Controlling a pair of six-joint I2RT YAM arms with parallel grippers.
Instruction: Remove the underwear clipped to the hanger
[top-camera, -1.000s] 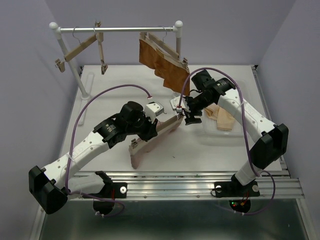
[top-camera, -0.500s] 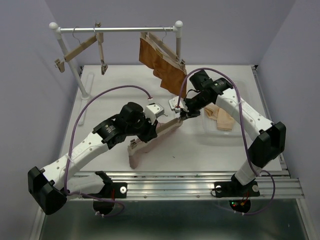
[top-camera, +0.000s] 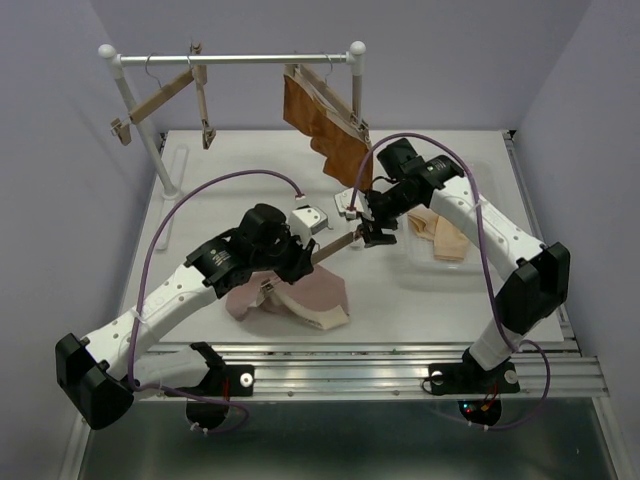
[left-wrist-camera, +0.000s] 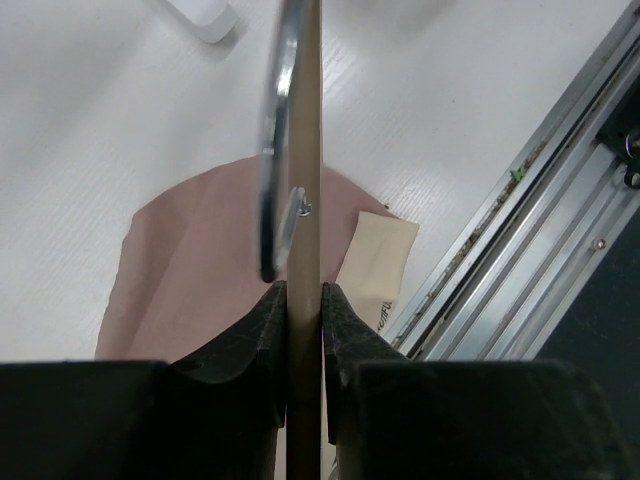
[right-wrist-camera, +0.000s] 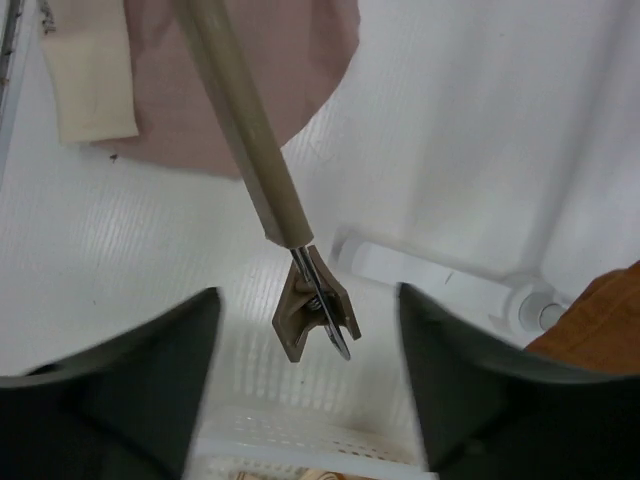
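My left gripper (top-camera: 300, 262) is shut on the bar of a wooden clip hanger (top-camera: 335, 245), which it holds over the table; the wrist view shows the bar (left-wrist-camera: 303, 200) pinched between the jaws. The dusty pink underwear (top-camera: 300, 293) is still clipped at the hanger's left end, the rest of it on the table, also showing in the left wrist view (left-wrist-camera: 190, 260) and right wrist view (right-wrist-camera: 270, 90). My right gripper (top-camera: 368, 232) is open, its fingers on either side of the hanger's end clip (right-wrist-camera: 318, 320) without touching it. The rust brown underwear (top-camera: 325, 125) hangs clipped on the rail. The cream underwear (top-camera: 440, 235) lies in the white basket (top-camera: 490, 270).
A white rack (top-camera: 235, 59) stands at the table's back with two bare wooden hangers (top-camera: 150, 100) at its left end. A small white camera sits on the left wrist. The metal rail (top-camera: 400, 365) runs along the near edge.
The pink underwear has come off the hanger's right end clip and dropped partly onto the table. My right gripper has opened around the end clip. The left gripper still holds the hanger bar.
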